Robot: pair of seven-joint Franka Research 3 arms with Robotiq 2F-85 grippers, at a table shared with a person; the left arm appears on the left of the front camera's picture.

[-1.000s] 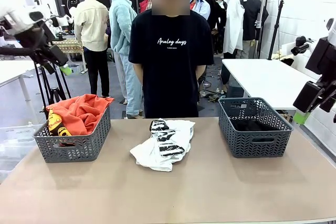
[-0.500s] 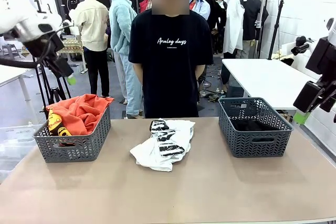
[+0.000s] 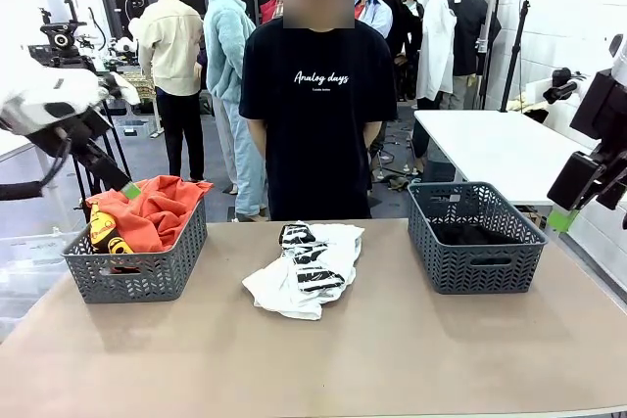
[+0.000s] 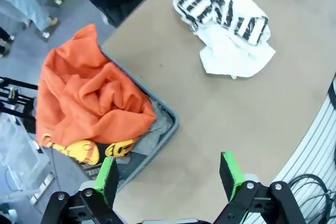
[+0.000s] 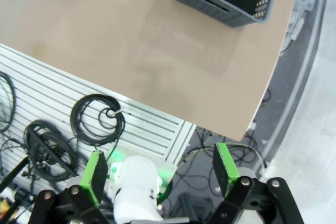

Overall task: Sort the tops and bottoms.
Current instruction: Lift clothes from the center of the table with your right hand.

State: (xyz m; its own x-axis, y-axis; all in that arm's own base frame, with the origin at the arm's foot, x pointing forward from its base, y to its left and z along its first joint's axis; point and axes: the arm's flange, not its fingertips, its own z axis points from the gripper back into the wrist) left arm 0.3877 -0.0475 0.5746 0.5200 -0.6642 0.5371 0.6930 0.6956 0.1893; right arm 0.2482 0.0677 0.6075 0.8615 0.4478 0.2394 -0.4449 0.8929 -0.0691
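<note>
1. Hovering near the left basket [image 3: 137, 269], higher than its rim, the left gripper [image 4: 169, 176] has its jaws spread wide and holds nothing. The right gripper [image 5: 160, 171], well apart from that basket, is just as wide and empty.
2. The white top [image 3: 306, 268] lies crumpled on the table [image 3: 392, 359] beside the left basket. The orange top [image 3: 147, 210] is heaped in that basket, spilling over its rim.
3. A pinch on a single fold likely lets the white top trail, drag or slip free short of the left basket.
4. A careless descent beside the left basket could snag the orange top and pull it out.
5. Dropping the white top away from the left basket, onto the dark garment [image 3: 468, 234], would mis-sort it.
</note>
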